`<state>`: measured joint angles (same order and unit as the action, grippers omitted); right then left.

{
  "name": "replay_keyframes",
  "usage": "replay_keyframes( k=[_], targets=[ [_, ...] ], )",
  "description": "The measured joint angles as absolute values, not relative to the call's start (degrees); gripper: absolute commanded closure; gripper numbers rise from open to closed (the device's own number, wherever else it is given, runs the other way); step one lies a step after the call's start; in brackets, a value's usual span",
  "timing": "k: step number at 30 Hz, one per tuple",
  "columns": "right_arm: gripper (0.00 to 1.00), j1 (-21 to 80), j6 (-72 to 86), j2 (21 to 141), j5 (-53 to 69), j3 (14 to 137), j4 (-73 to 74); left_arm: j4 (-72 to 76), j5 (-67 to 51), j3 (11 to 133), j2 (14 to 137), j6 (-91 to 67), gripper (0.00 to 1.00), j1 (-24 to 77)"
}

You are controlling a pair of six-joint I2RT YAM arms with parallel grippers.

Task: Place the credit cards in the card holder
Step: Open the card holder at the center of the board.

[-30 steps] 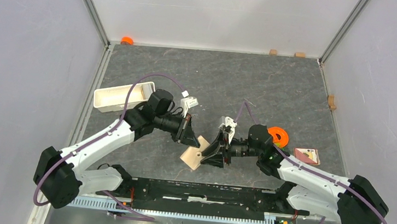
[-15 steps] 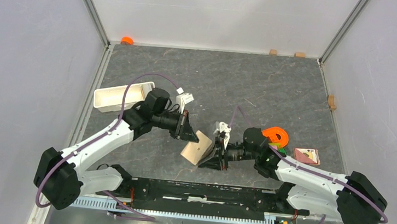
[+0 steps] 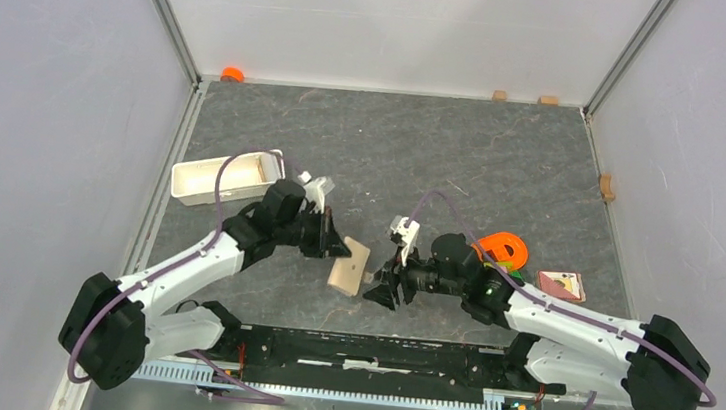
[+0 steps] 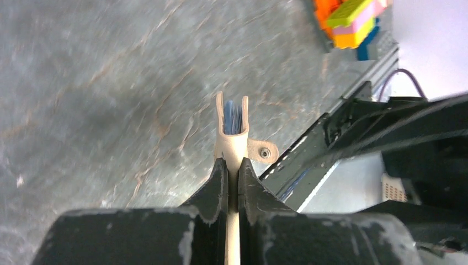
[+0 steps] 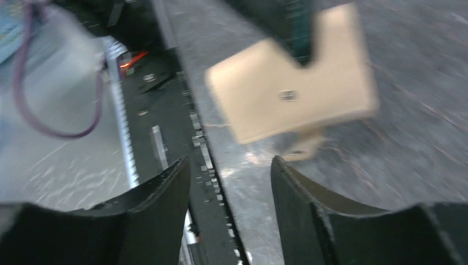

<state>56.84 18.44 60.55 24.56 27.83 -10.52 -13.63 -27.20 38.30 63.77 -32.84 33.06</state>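
My left gripper [image 3: 333, 246] is shut on the beige card holder [image 3: 350, 267] and holds it on edge just above the table. In the left wrist view the card holder [image 4: 232, 144] sticks out past my left gripper [image 4: 232, 161]. Blue layers show between its flaps, and its snap tab [image 4: 262, 152] hangs to the right. My right gripper [image 3: 381, 289] stands open just right of the holder and touches nothing. From the right wrist, the card holder [image 5: 292, 94] floats beyond my right gripper [image 5: 230, 161]. One pale credit card [image 3: 560, 284] with reddish print lies at the right.
A white tray [image 3: 223, 177] sits at the back left. An orange object [image 3: 508, 247] lies behind my right arm, and coloured bricks [image 4: 353, 22] show in the left wrist view. Small wooden blocks [image 3: 607, 186] line the walls. The arms' base rail [image 3: 365, 351] runs along the near edge.
My left gripper has drawn back to the left with the card holder. My right gripper has sunk a little and its jaws now stand wider apart.
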Motion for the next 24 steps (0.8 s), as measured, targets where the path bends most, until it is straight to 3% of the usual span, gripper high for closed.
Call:
replay_keyframes(
  k=[8, 18, 24],
  targets=[
    [0.25, 56.6, 25.9, 67.9, 5.8, 28.9, -5.4, -6.6, -19.2, 23.4, 59.2, -45.0, 0.98, 35.0],
    [0.25, 57.2, 32.9, 74.5, 7.8, 28.9, -12.2, -1.7, -15.9, 19.8, 57.8, -49.3, 0.98, 35.3],
    [0.36, 58.3, 34.0, 78.6, 7.9, 29.4, -14.1, -1.1, -15.1, 18.9, 57.7, -50.0, 0.98, 35.3]
  ],
)
